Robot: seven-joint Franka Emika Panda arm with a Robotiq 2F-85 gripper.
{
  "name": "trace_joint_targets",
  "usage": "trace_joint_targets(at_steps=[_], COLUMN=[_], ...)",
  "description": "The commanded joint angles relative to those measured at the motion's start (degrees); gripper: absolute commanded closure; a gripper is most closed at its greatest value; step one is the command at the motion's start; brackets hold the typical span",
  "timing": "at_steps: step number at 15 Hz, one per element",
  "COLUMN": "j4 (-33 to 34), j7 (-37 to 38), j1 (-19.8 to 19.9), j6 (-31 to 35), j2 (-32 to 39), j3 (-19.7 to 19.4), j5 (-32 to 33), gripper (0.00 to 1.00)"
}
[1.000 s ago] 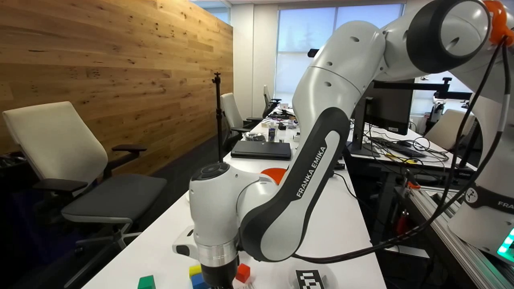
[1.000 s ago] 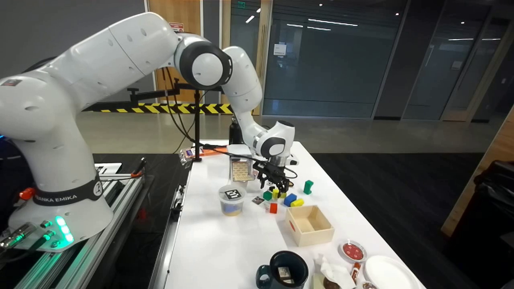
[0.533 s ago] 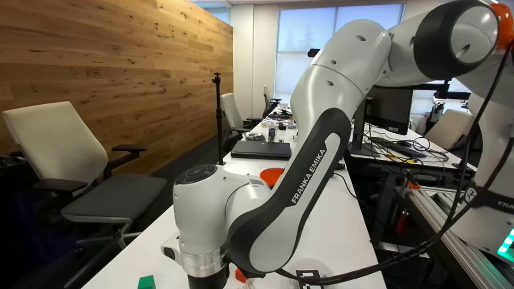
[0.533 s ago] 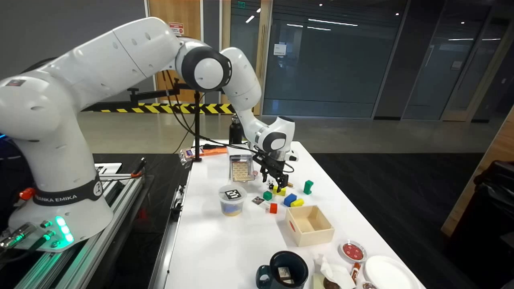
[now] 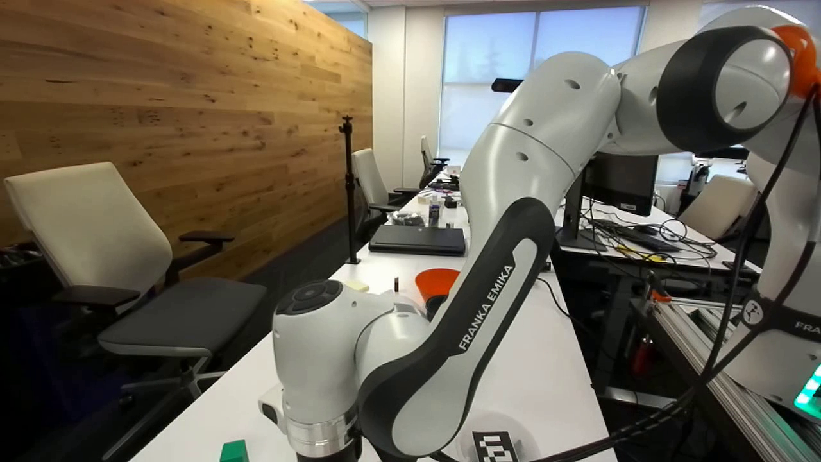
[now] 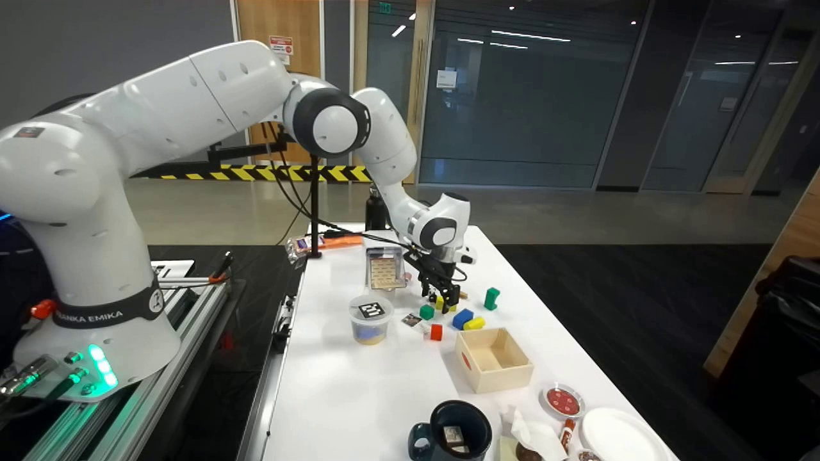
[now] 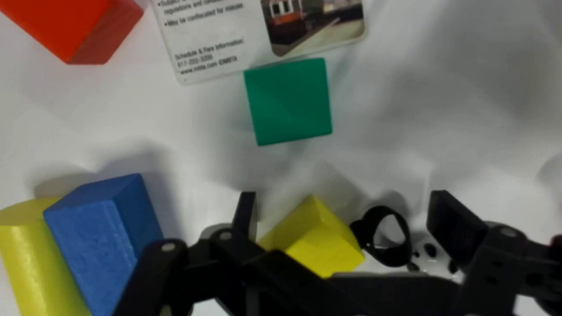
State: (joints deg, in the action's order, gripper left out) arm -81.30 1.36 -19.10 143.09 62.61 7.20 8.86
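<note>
Over the yellow block (image 7: 322,239), hand (image 7: 343,206) spread wide, fingers (image 7: 244,216) either side

Six blocks (image 6: 462,319) in four colours

There are two yellow blocks (image 7: 320,248) (image 7: 41,263), two green blocks (image 6: 426,312) (image 6: 491,298), one blue block (image 7: 94,250) and one red block (image 7: 66,24). Counted besides these are one printed card (image 7: 210,48), one wooden box (image 6: 503,378), one dark mug (image 6: 464,415), one round lidded tub (image 6: 369,330) and one black laptop (image 5: 417,240)

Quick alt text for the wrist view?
Black two-fingered gripper, jaws open, a yellow block and black loop showing between them. Above: a green square-faced block by a white printed card; red block, upper left; blue block beside yellow cylinder, lower left.
</note>
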Motion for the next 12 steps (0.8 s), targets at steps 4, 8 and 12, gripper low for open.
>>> trace_joint_targets(at_steps=[4, 8, 12], j4=[8.11, 10.52, 11.68], j7=[2.93, 4.88, 6.43], j1=[0.25, -0.4, -0.44], j6=[-4.36, -5.82, -6.59], j2=[2.95, 3.84, 4.95], j3=[-0.13, -1.01, -1.55], j5=[-3.77, -3.78, -3.77], gripper=[0.0, 0.19, 0.46])
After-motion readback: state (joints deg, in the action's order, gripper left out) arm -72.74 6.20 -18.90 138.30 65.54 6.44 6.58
